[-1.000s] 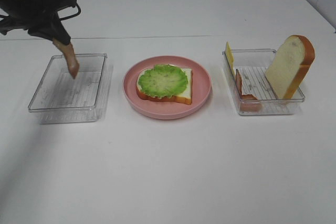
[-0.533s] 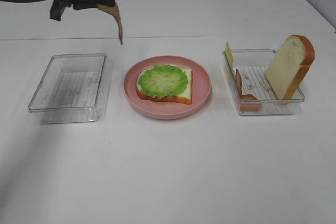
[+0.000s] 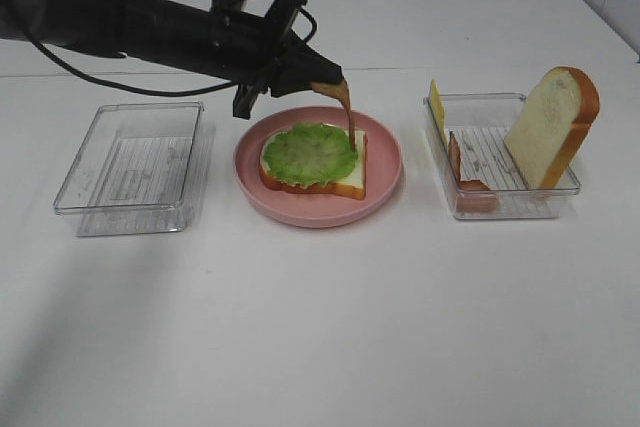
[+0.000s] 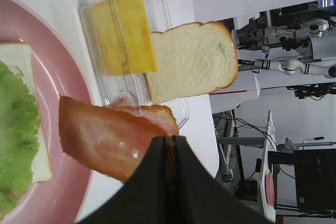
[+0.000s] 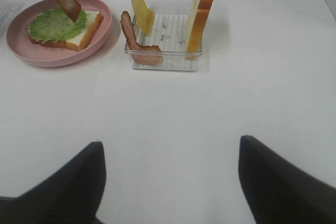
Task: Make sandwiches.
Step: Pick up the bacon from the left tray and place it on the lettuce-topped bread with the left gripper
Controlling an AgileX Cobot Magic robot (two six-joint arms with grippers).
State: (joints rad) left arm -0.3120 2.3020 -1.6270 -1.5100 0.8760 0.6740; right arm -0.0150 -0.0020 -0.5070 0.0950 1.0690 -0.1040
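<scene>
Left of the pink plate (image 3: pixel 385 187): a clear tray (image 3: pixel 130 172), no food in it that I can see.

Over the plate: the left gripper (image 4: pixel 169 142) is clamped tight on one end of a bacon strip (image 3: pixel 346 107). The strip hangs nearly straight down. Its free tip is at the right edge of the lettuce leaf (image 3: pixel 310 154), which lies on a bread slice (image 3: pixel 345 185) in the middle of the plate. I cannot tell whether the tip is touching the leaf or just above it.

Right of the plate: another clear tray (image 3: pixel 500 205) holds a cheese slice (image 3: pixel 437 107) on edge, a second bacon strip (image 3: pixel 462 172) slumped against the wall, and a second bread slice (image 3: pixel 550 127) leaning upright. The right gripper (image 5: pixel 170 182) is well back from the plate, spread wide, carrying nothing.

Step in hand, by my reading: lay the bacon on the lettuce.
- Set the tip down first, then bring the held end low and toward the plate's left so the strip lies flat across the leaf.
- A straight drop from here would likely fold it or tip it onto the plate's right rim.
- Let go only once most of the strip rests on the leaf, and avoid dragging the lettuce off the bread.

Against a second ago: the strip then dangled in the tray left of the plate. Half a second ago it was higher, between that tray and the plate. Now it is above the plate. Plate contents and the tray to the right look unchanged.
</scene>
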